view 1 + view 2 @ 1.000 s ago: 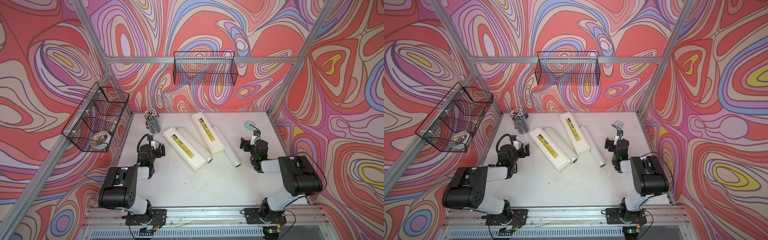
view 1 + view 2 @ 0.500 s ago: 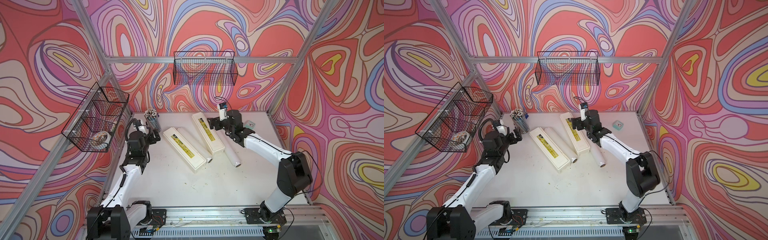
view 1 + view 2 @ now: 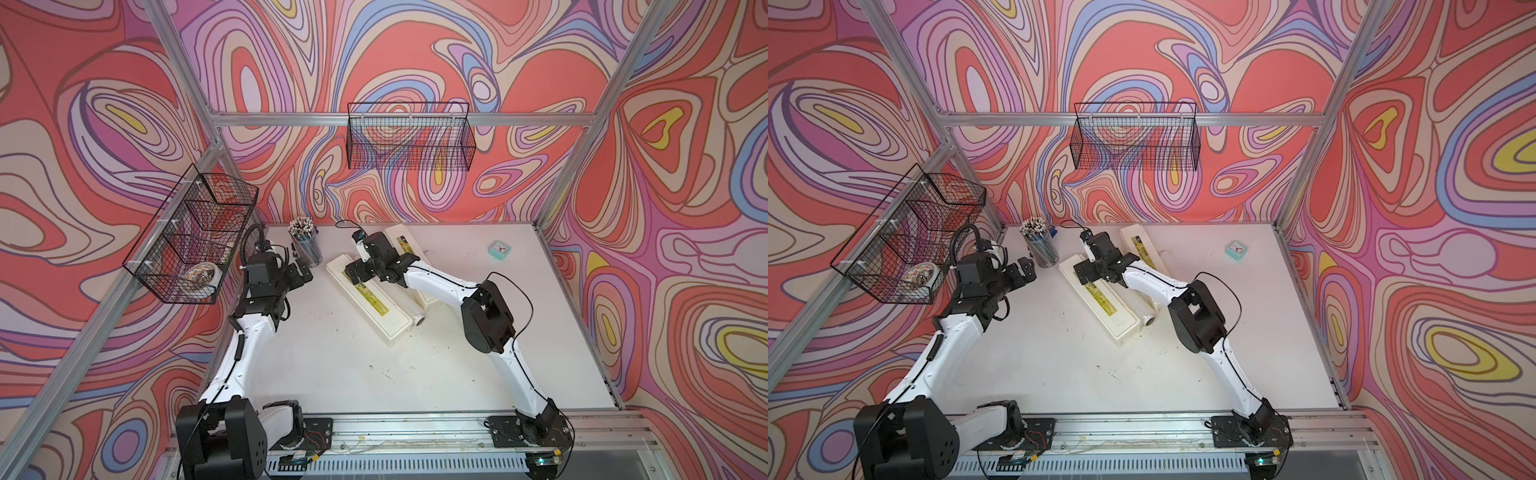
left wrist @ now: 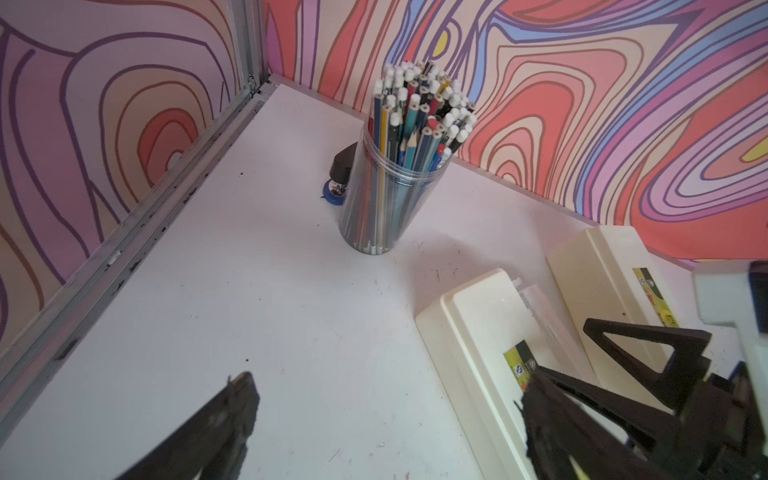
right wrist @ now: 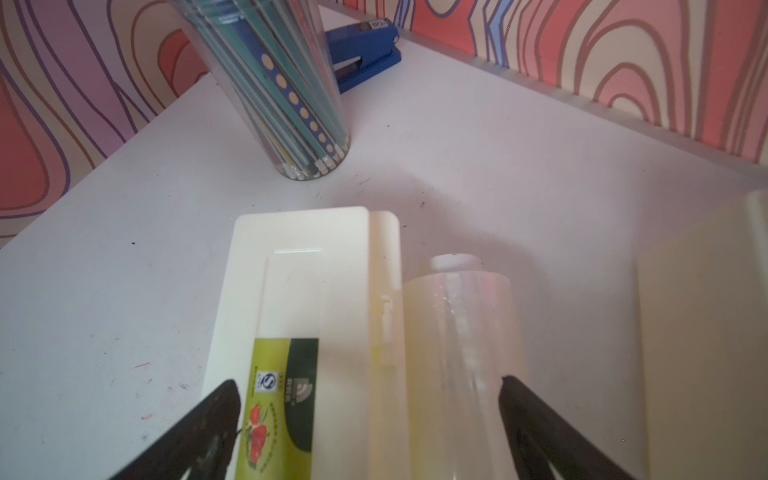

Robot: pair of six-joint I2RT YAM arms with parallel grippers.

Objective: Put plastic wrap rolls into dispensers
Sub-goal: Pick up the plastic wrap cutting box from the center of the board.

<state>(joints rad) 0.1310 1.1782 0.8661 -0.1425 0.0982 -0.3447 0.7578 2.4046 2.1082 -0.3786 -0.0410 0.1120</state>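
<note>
Two closed cream-white dispensers [image 4: 469,328] [image 4: 602,270], yellow-black labels, glossy translucent roll [image 5: 457,332] between.

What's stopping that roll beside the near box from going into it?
The lid of the dispenser is shut, and the roll lies right beside it. Nothing visible lies between the open right gripper and the roll.
</note>
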